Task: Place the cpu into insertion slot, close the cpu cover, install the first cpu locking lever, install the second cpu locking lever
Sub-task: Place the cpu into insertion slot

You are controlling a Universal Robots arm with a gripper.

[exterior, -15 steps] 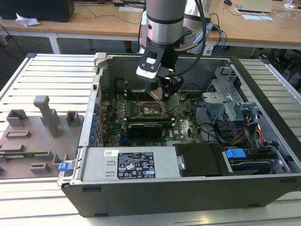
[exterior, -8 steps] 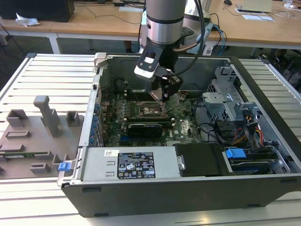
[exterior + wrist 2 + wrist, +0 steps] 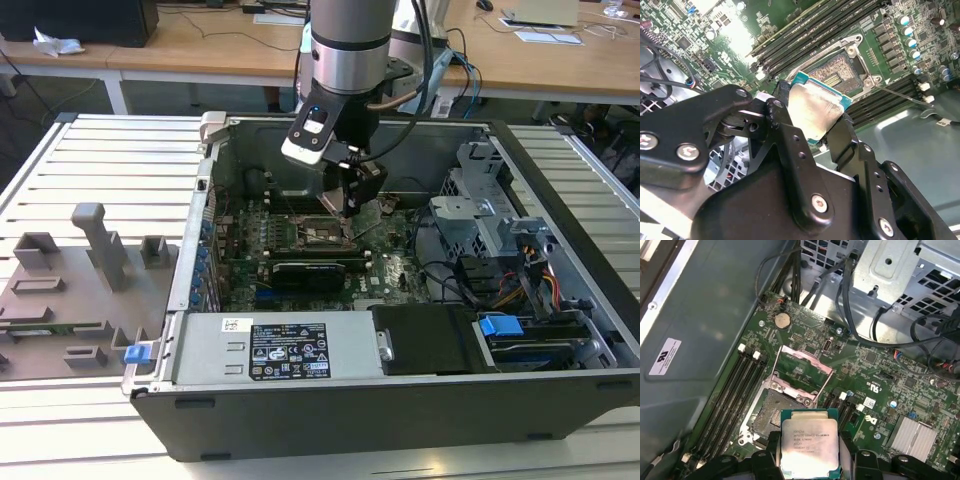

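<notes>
Gripper [image 3: 810, 439] fingers [image 3: 846, 455] pinch cpu [image 3: 810, 450] by opposite edges, over open insertion slot [image 3: 771, 415]; cpu cover [image 3: 802, 371] raised. Chip likely light, stiff, fragile underneath, so edge grip suits.

cpu [image 3: 810, 440] gripped by tool [image 3: 809, 456], cpu cover [image 3: 790, 388] raised

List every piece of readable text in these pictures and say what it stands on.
Small silver-grey square cpu: printed lines, partly legible, "INTEL XEON".
White sticker on grey case wall: blurred.
Dark printed label on silver power supply box: too small.
None fully legible.
</notes>
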